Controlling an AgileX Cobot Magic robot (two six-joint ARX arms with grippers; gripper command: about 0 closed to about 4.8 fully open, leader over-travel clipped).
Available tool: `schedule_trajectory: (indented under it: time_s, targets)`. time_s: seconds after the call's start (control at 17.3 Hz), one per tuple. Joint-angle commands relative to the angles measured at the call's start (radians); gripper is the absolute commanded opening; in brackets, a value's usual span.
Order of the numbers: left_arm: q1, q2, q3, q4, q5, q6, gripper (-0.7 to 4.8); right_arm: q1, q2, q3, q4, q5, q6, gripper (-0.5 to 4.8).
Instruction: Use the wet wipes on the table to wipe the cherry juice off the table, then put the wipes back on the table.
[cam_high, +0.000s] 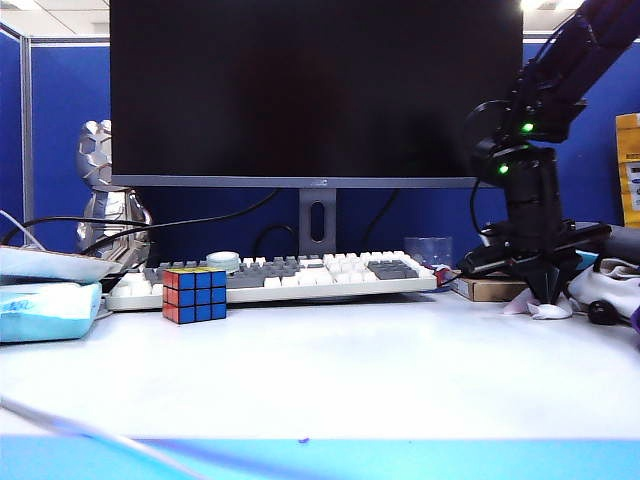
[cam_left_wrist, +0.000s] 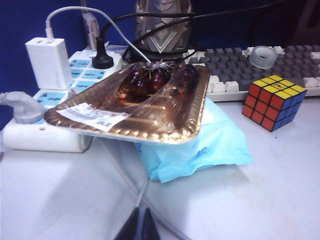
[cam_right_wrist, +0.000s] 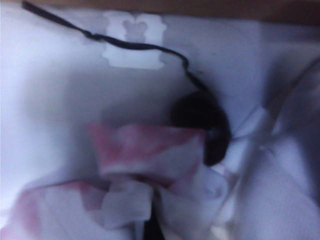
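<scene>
Resting on the table at its far right, the wet wipes form one crumpled white wad with pink staining, directly under the right gripper, which points down with its jaws closed on the cloth. In the right wrist view the wad fills the near field, pink-tinged, beside one dark rounded object. One small purple speck of cherry juice lies at the table's near edge, well apart from the wad. On the left, one gold foil tray holds a few dark cherries, count unclear, and sits on one pale blue packet. One colour cube stands near one keyboard. The left gripper hangs above the near-left table, fingertips together, holding nothing.
</scene>
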Motion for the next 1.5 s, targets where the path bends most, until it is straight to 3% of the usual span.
schedule_trajectory:
  time_s: [0.06,0.23,0.35,0.58,0.64,0.75,0.98,1.1,1.33,1.39,1.5]
  targets:
    - [0.001,-0.003,-0.001,-0.01,0.005,-0.003,-0.02,0.045,0.029,-0.016,-0.003,-0.46,-0.089,-0.05]
    - [0.001,-0.003,-0.001,-0.01,0.005,-0.003,-0.02,0.112,0.029,-0.016,-0.044,-0.533,-0.175,-0.05]
    - [0.001,-0.003,-0.001,-0.01,0.005,-0.003,-0.02,0.125,0.029,-0.016,-0.071,-0.449,-0.173,-0.05]
    - [0.001,-0.003,-0.001,-0.01,0.004,-0.003,-0.02,0.09,0.029,-0.016,-0.121,0.01,-0.124,-0.05]
    - [0.001,-0.003,-0.001,-0.01,0.005,-0.003,-0.02,0.077,0.029,-0.016,-0.129,0.034,-0.103,-0.05]
    - [0.001,-0.003,-0.001,-0.01,0.005,-0.003,-0.02,0.055,0.029,-0.016,-0.183,-0.034,-0.089,-0.05]
    - [0.001,-0.003,-0.001,-0.01,0.005,-0.003,-0.02,0.087,0.029,-0.016,-0.356,-0.357,-0.175,-0.05]
    - [0.001,-0.003,-0.001,-0.01,0.004,-0.003,-0.02,0.139,0.029,-0.016,-0.412,-0.454,-0.195,-0.05]
    - [0.001,-0.003,-0.001,-0.01,0.005,-0.003,-0.02,0.257,0.029,-0.017,-0.414,-0.51,-0.198,-0.05]
    - [0.001,-0.003,-0.001,-0.01,0.005,-0.003,-0.02,0.285,0.029,-0.017,-0.406,-0.475,-0.191,-0.05]
    - [0.001,-0.003,-0.001,-0.01,0.005,-0.003,-0.02,0.309,0.03,-0.018,-0.41,-0.233,-0.146,-0.05]
